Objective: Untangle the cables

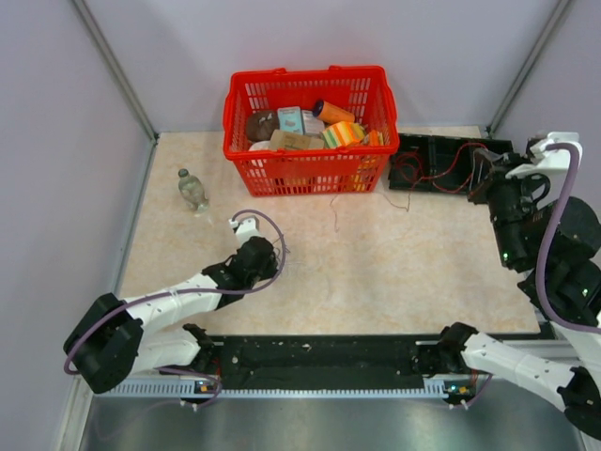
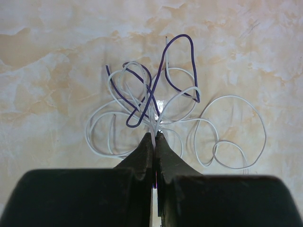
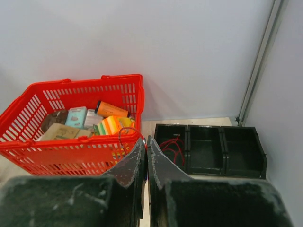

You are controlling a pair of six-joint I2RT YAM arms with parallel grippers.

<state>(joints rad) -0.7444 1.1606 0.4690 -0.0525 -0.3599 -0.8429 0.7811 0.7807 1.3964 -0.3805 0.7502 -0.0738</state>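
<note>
**Overhead view:** The left gripper [image 1: 246, 227] points down at the marbled desk [image 1: 423, 263] left of centre, below a red basket [image 1: 305, 75] of packaged goods at the top of the frame. A clear bottle [image 1: 192, 191] stands near the desk's left edge. At upper right, the right gripper [image 1: 484, 169] is raised beside a black tray [image 1: 441, 143]. A thin red wire [image 1: 441, 169] runs from the tray toward that gripper. The tangle under the left gripper cannot be made out from here.

**Left wrist view:** The left gripper [image 2: 154, 142] is clenched, its two dark fingers pressed together at lower centre. Directly ahead lie the cables [image 2: 151, 101], a knot of white and purple strands on the desk [image 2: 47, 71] in the middle of the frame. Several white strands converge at the fingertips and appear pinched between them. One wide white loop spreads to the right, and purple loops arch toward the top.

**Right wrist view:** The right gripper [image 3: 146, 149] is also clamped shut, at bottom centre. A fine loop of red wire [image 3: 124, 132] rises just left of its tips and seems to be caught between them. More of that wire is coiled in the leftmost of three compartments of the tray [image 3: 241, 156] at right. The basket [image 3: 71, 144] fills the left side.
</note>
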